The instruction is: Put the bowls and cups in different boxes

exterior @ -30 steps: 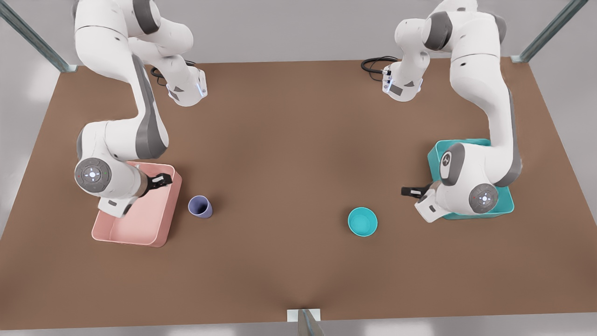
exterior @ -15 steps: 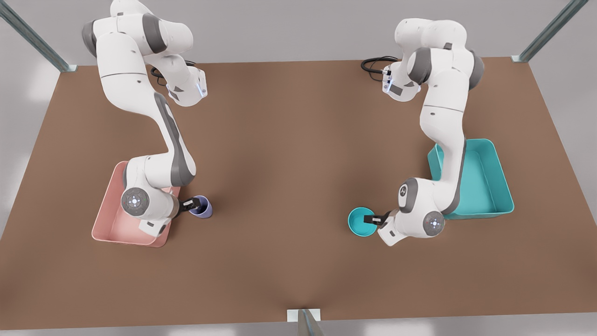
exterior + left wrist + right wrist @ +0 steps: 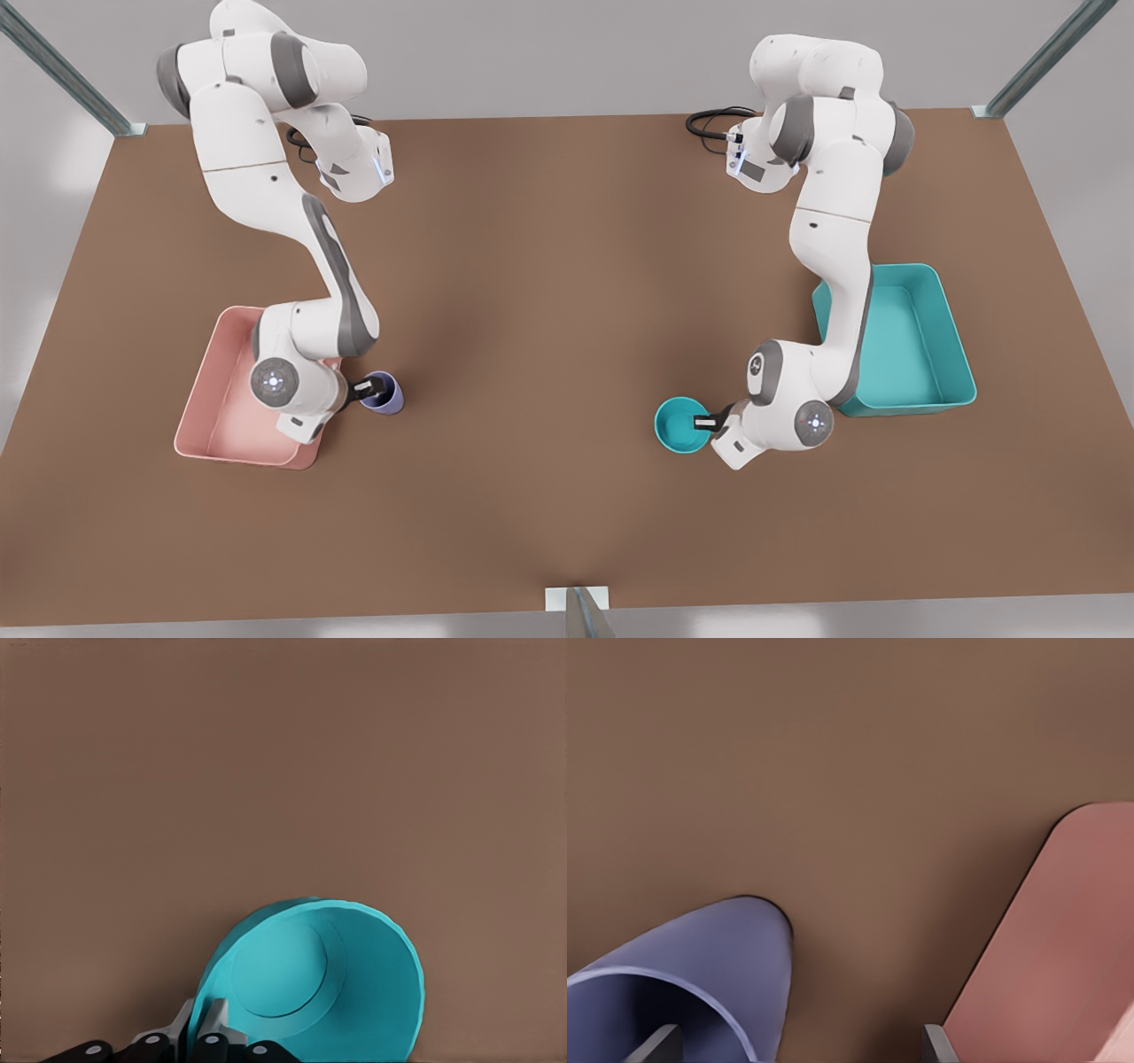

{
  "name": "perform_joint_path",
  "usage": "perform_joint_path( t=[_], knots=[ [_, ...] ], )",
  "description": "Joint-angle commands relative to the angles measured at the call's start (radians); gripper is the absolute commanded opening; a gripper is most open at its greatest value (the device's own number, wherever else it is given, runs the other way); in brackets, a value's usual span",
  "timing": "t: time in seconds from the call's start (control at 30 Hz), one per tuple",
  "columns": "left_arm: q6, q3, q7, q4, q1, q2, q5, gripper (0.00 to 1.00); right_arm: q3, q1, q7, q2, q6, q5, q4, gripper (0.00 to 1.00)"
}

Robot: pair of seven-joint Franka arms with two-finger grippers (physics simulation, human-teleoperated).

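Since half a second ago, the teal bowl (image 3: 680, 426) has shifted a little toward the front view's left, and it now tilts on the worktop (image 3: 549, 337). The left gripper (image 3: 706, 423) pinches its rim, fingers (image 3: 205, 1038) pressed together on the wall, some way from the teal box (image 3: 921, 346). At the lower left of the frame, the right gripper (image 3: 368, 386) has its fingers (image 3: 663, 1043) spread around the wall of the lavender cup (image 3: 387, 395), which stands upright just beside the pink box (image 3: 232, 425).
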State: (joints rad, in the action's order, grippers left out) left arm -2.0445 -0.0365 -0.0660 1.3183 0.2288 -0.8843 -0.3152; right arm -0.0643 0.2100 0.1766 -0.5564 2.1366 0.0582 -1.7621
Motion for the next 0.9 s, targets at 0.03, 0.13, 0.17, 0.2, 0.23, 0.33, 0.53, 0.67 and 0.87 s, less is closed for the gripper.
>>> perform_joint_path(
  t=[0.03, 0.13, 0.17, 0.2, 0.23, 0.33, 0.53, 0.67, 0.87],
  knots=[
    [0.107, 0.009, -0.084, -0.001, -0.023, 0.071, 0.002, 0.21, 0.0, 0.0, -0.002, -0.011, 0.063, 0.002, -0.004, 1.0],
    [0.306, 0.061, -0.077, -0.001, -0.085, 0.199, 0.031, 0.21, 0.0, 0.0, 0.0, -0.017, 0.072, 0.002, -0.004, 0.89],
    [0.397, 0.099, -0.008, 0.002, -0.138, 0.255, 0.065, 0.21, 0.0, 0.0, 0.0, -0.017, 0.072, 0.0, -0.002, 0.67],
    [0.422, 0.181, 0.058, 0.073, -0.16, 0.344, 0.065, 0.21, 0.0, 0.002, 0.001, -0.022, 0.072, 0.0, -0.002, 0.56],
    [0.412, 0.259, 0.129, 0.157, -0.167, 0.416, 0.067, 0.21, 0.0, 0.002, 0.001, -0.027, 0.072, 0.0, 0.001, 0.56],
    [0.412, 0.343, 0.216, 0.252, -0.244, 0.485, 0.123, 0.21, 0.0, 0.003, 0.003, -0.039, 0.072, 0.0, 0.007, 0.48],
    [0.236, 0.372, 0.334, 0.493, -0.307, 0.501, 0.176, 0.21, 0.003, 0.011, -0.006, -0.022, 0.051, 0.009, 0.041, 0.21],
    [0.02, 0.372, 0.334, 0.607, -0.312, 0.458, 0.176, 0.21, 0.003, 0.0, 0.044, 0.055, -0.06, 0.012, 0.145, 0.21],
    [-0.037, 0.372, 0.357, 0.607, -0.319, 0.389, 0.169, 0.33, -0.041, -0.189, 0.448, 0.154, -0.227, -0.027, 0.193, 0.21]
  ],
)
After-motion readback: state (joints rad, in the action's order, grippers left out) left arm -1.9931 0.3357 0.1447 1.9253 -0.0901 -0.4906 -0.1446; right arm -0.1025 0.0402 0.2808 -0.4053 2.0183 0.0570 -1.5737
